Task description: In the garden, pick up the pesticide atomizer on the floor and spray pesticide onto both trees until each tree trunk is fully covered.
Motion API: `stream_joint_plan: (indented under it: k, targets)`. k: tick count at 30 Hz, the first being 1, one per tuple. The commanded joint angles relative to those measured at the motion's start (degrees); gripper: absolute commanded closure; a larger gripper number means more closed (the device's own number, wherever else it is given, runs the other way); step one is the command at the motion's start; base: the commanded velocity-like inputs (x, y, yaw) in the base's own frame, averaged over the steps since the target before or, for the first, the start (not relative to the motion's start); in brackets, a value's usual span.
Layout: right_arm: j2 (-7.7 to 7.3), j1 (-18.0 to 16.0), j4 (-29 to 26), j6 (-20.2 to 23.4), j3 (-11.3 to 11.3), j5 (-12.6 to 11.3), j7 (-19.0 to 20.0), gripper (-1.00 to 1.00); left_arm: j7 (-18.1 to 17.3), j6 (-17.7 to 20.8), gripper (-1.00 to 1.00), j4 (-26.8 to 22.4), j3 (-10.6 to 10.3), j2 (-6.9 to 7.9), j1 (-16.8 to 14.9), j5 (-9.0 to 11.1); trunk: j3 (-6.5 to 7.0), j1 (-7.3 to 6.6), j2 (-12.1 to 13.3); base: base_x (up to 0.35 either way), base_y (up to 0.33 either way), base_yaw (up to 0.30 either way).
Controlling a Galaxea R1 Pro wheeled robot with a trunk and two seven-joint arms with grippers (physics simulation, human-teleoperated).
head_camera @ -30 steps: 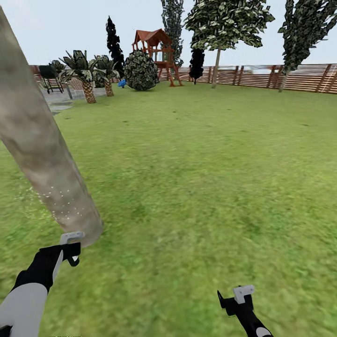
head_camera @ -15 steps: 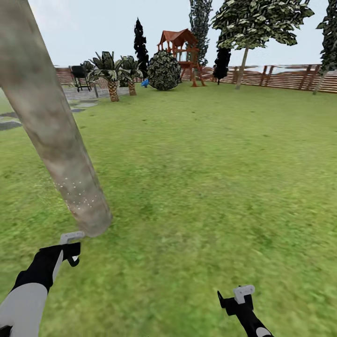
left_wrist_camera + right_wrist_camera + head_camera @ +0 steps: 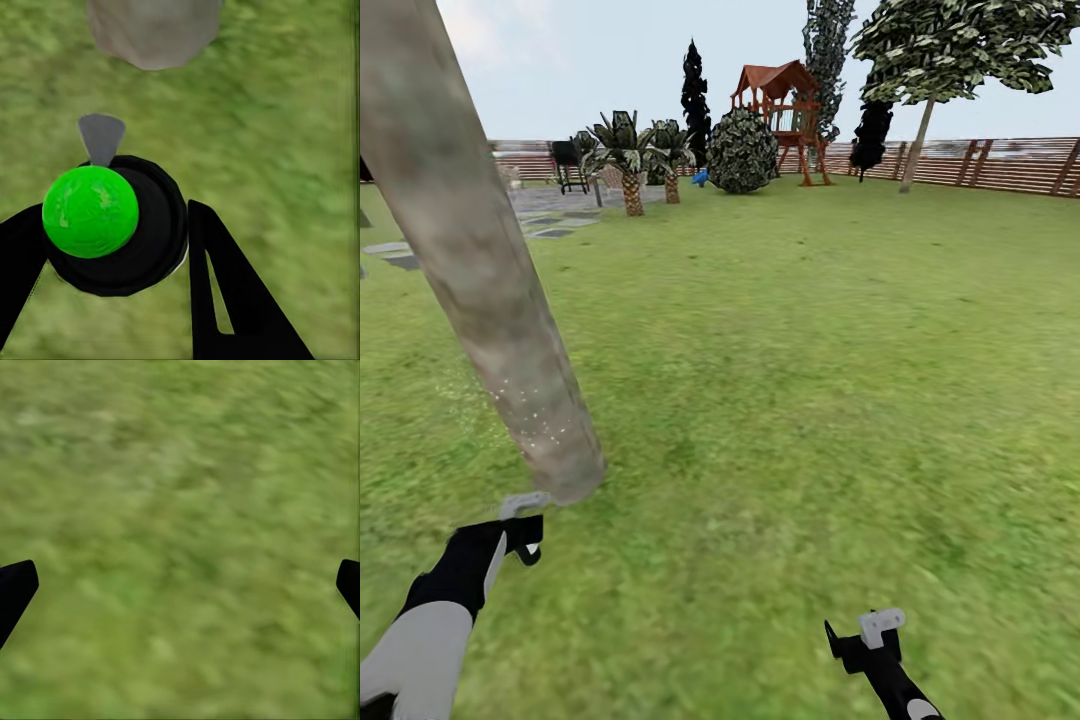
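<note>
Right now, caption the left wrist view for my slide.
Left claw shut on the atomizer, its grey nozzle aimed toward the tree trunk base above green grass.

Green-topped black atomizer (image 3: 112,225) just beside white-speckled tree trunk (image 3: 490,290).

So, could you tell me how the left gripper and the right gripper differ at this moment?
The left gripper is shut on the atomizer, a black body with a green cap; the right gripper is open with only grass between its fingers. The left gripper sits close to the base of the tree trunk, which carries white spray dots; the right gripper is over open lawn, apart from it. Both have black fingers.
</note>
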Motion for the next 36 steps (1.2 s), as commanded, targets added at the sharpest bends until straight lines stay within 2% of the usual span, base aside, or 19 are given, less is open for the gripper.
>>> stream_joint_plan:
  k: [1, 4, 5, 8, 12, 20, 21, 22, 25, 36]
  targets:
    - [0.0, 0.0, 0.0, -0.2, -0.5, 0.3, 0.3, -1.0, -0.5, 0.2, 1.0, -0.1, -0.3, 0.05, -0.2, -0.7, -0.05, 0.0, 0.0, 0.028, -0.013, 0.0]
    - [0.0, 0.0, 0.0, -0.2, -0.5, 0.3, 0.4, -1.0, -0.7, 0.9, 1.0, -0.3, -1.0, 0.69, -1.1, -0.7, -0.05, 0.0, 0.0, 0.008, -0.004, 0.0]
    - [0.0, 0.0, 0.0, -0.2, -0.5, 0.3, 0.4, -1.0, -0.8, 1.3, 1.0, -0.8, -1.0, 0.84, -3.1, -0.8, -0.05, 0.0, 0.0, 0.0, 0.0, 0.0]
    - [0.0, 0.0, 0.0, -0.2, -0.5, 0.3, 0.4, -1.0, -0.7, 2.1, 1.0, -1.2, -1.0, 1.07, -5.6, -0.9, -0.05, 0.0, 0.0, 0.0, 0.0, 0.015]
    - [0.0, 0.0, 0.0, -0.2, -0.5, 0.3, 0.4, -1.0, -0.6, 6.6, 1.0, -1.3, -1.1, 1.89, -9.1, -0.8, -0.05, 0.0, 0.0, 0.0, 0.0, 0.219]
    - [0.0, 0.0, 0.0, -0.2, -0.5, 0.3, 0.4, -1.0, -0.6, 7.1, 1.0, -4.8, -1.2, 1.01, -9.3, -0.9, -0.05, 0.0, 0.0, 0.159, -0.12, 0.204]
    - [0.0, 0.0, 0.0, -0.2, -0.5, 0.3, 0.4, -1.0, -0.6, 7.1, 1.0, -4.8, -1.4, 1.01, -9.3, -0.9, -0.05, 0.0, 0.0, 0.15, -0.235, 0.018]
    - [0.0, 0.0, 0.0, -0.2, -0.5, 0.3, 0.4, -1.0, -0.6, 7.2, 1.0, -4.9, -2.7, 1.01, -9.3, -0.9, -0.05, 0.0, 0.0, 0.042, -0.263, 0.004]
    - [0.0, 0.0, 0.0, -0.2, -0.5, 0.3, 0.4, -1.0, -0.6, 8.0, 1.0, -4.9, -3.4, 1.12, -9.4, -0.9, -0.05, 0.0, 0.0, 0.045, -0.268, 0.001]
    - [0.0, 0.0, 0.0, -0.2, -0.5, 0.3, 0.4, -1.0, -0.6, 8.3, 1.0, -5.0, -3.5, 1.64, -9.6, -0.8, -0.05, 0.0, 0.0, 0.187, -0.235, 0.0]
